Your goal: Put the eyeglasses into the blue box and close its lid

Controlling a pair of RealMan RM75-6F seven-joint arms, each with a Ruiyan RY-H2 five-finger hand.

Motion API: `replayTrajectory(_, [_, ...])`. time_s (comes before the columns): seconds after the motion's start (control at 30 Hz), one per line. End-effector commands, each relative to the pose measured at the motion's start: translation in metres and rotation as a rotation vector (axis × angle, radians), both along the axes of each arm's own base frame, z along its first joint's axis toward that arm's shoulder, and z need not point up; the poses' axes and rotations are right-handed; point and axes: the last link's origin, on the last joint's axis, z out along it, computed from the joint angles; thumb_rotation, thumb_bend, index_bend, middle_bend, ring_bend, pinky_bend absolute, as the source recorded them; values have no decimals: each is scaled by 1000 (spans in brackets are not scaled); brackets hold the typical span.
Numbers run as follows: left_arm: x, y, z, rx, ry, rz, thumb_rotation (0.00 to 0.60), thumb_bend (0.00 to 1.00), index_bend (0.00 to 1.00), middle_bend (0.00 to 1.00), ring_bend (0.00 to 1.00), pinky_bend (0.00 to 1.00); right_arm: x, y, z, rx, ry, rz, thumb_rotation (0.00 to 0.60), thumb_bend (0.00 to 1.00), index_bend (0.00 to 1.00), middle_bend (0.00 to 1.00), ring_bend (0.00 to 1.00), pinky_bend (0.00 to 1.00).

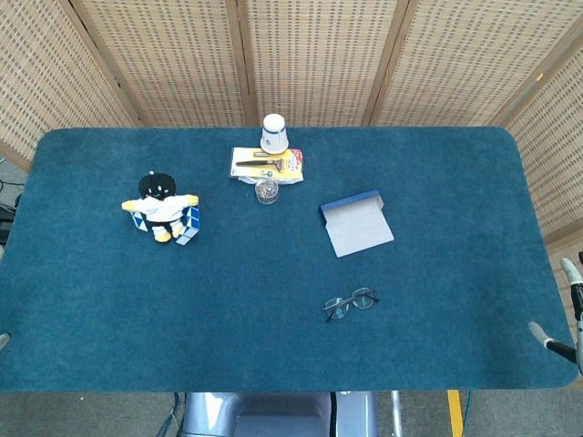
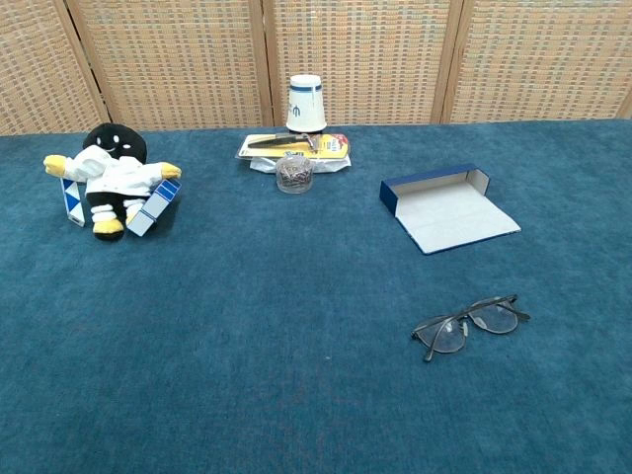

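Well apart: eyeglasses [image 1: 351, 303], right robot hand [image 1: 563, 309].

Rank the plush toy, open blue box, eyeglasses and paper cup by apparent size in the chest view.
1. Blue box, lid open flat
2. Plush toy, close behind the box
3. Eyeglasses, though nearest the camera, which inflates them
4. Paper cup, farthest away, so unsure

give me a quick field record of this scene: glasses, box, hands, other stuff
glasses: eyeglasses lie on the table, nearer the robot than the box, untouched
box: blue box open, lid laid flat, nothing inside
right hand: right hand only fingertips show at the table's right edge, holding nothing seen
left hand: left hand only a sliver at the left edge
other: plush toy, paper cup upside down, yellow packet, small jar
task state: not begun
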Motion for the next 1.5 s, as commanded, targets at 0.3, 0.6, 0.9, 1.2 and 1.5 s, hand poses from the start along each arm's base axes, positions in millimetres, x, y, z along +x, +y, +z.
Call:
replayTrajectory(0.3, [-1, 3, -2, -31, -19, 4, 600, 0, 0, 0, 0, 0, 6, -3, -9, 47, -5, 10, 600, 0, 9, 0, 0, 0])
replayTrajectory(0.6, [-2, 10, 0, -16, -31, 27, 600, 0, 0, 0, 0, 0, 47, -52, -57, 325, 49, 369, 600, 172, 338, 0, 0, 0])
replayTrajectory(0.9, [-2, 20, -5, -42, -31, 44, 600, 0, 0, 0, 0, 0, 96, -109, -108, 515, 127, 546, 600, 363, 398, 0, 0, 0])
replayTrajectory(1.2, [-6, 30, -9, -69, -22, 82, 600, 0, 0, 0, 0, 0, 116, -139, -166, 640, 170, 488, 600, 363, 398, 0, 0, 0])
replayTrajectory(1.5, [-7, 35, -12, -84, -18, 103, 600, 0, 0, 0, 0, 0, 121, -147, -203, 704, 207, 449, 600, 364, 398, 0, 0, 0])
